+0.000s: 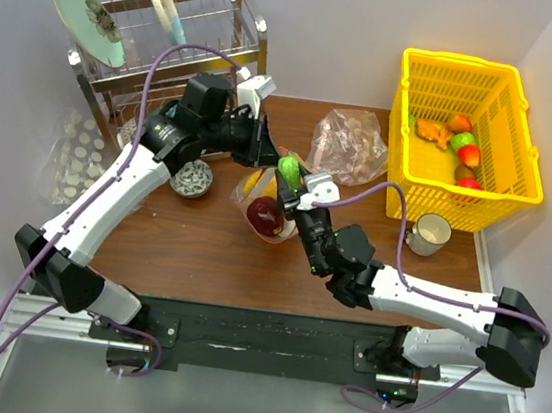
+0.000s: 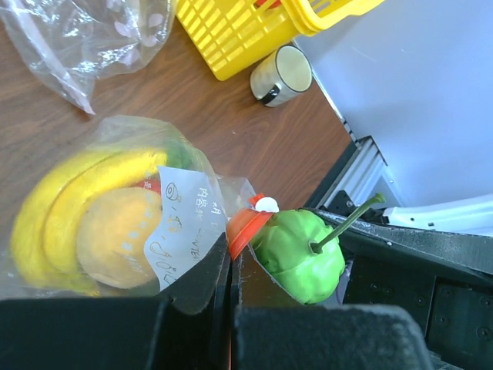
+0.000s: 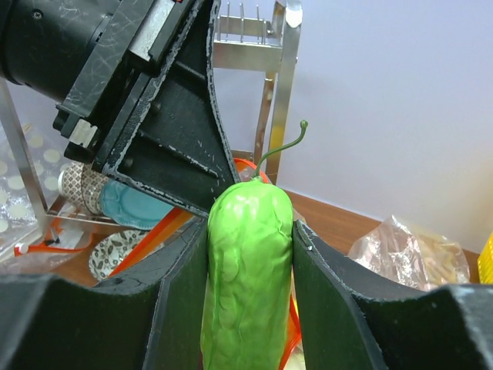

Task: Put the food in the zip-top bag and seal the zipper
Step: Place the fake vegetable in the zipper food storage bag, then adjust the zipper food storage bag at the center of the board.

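grips the green pepper (image 3: 246,308) in the right pincer (image 3: 250,231), just beside the zipper (image 2: 245,223) at the mouth of the zip-top bag (image 2: 192,231); pinches that zipper in the fully closed left pincer (image 2: 233,266), banana (image 2: 46,208) and orange (image 2: 115,239) inside.

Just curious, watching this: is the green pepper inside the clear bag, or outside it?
Out. The right gripper clamps the pepper just outside the zipper of the bag; banana and orange lie inside.
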Robot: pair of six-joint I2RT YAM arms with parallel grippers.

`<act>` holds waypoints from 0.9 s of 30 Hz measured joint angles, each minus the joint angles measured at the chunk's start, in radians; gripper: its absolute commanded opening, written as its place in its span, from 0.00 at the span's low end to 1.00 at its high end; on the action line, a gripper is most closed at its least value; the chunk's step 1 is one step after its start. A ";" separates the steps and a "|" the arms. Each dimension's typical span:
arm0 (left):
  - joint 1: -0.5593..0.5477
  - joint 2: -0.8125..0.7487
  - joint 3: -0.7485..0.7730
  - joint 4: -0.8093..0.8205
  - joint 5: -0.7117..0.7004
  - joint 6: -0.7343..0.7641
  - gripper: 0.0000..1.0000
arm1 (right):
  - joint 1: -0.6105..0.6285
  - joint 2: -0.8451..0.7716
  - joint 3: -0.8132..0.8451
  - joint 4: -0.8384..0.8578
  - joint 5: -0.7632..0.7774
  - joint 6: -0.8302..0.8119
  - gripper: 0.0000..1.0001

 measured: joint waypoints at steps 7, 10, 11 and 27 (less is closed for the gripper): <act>-0.002 0.011 0.001 0.000 0.034 -0.025 0.00 | -0.001 -0.051 -0.019 -0.045 -0.039 -0.009 0.66; -0.002 0.016 0.002 0.000 0.038 -0.031 0.00 | -0.002 -0.084 -0.027 -0.098 -0.070 -0.006 0.71; -0.002 0.017 0.002 0.000 0.039 -0.031 0.00 | -0.002 -0.091 -0.027 -0.112 -0.079 -0.005 0.72; -0.002 0.019 0.002 0.002 0.023 -0.028 0.00 | -0.004 -0.254 0.181 -0.854 -0.049 0.434 0.56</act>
